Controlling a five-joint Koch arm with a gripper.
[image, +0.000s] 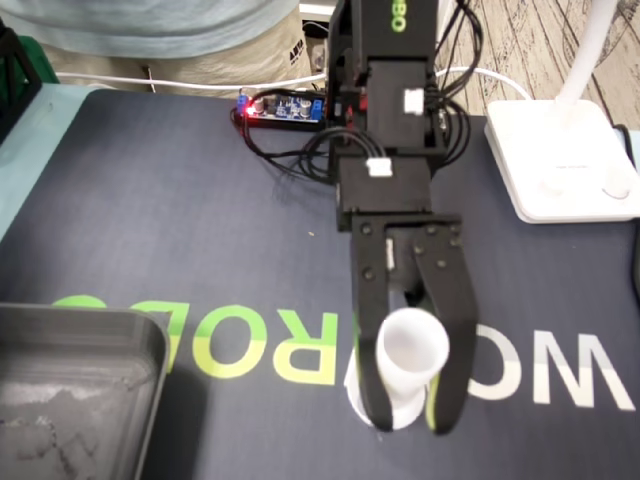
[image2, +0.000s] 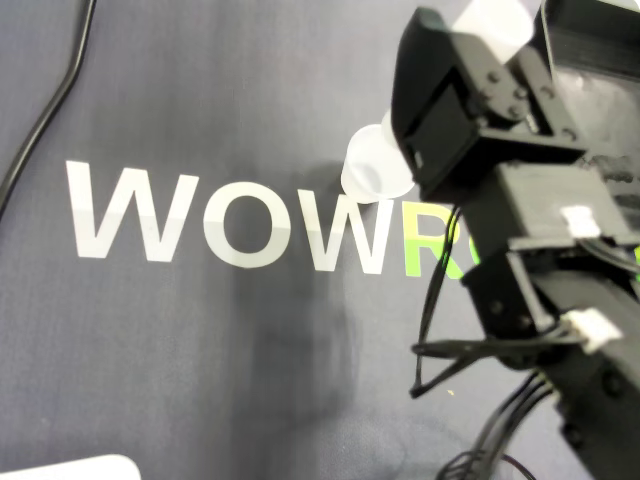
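In the fixed view, tray (image: 70, 400) was set at mat's (image: 200, 230) lower-left corner, lamp base (image: 560, 160) at upper-right, cup (image: 412, 350) near lower edge.

A hobbyist's desk: a bare circuit board (image: 283, 108), loose cables (image2: 77, 60), a white lamp base (image: 560, 160) on a logo mat (image: 180, 230).

Big lettering runs across the dark mat (image: 200, 220). It starts with a white "WOW" (image2: 230, 220), then green letters follow. The fixed view shows them upside down as "ROBO" (image: 290, 345), with the tray covering part. A green "OBO" (image: 398, 15) stands on the black arm (image: 385, 190).
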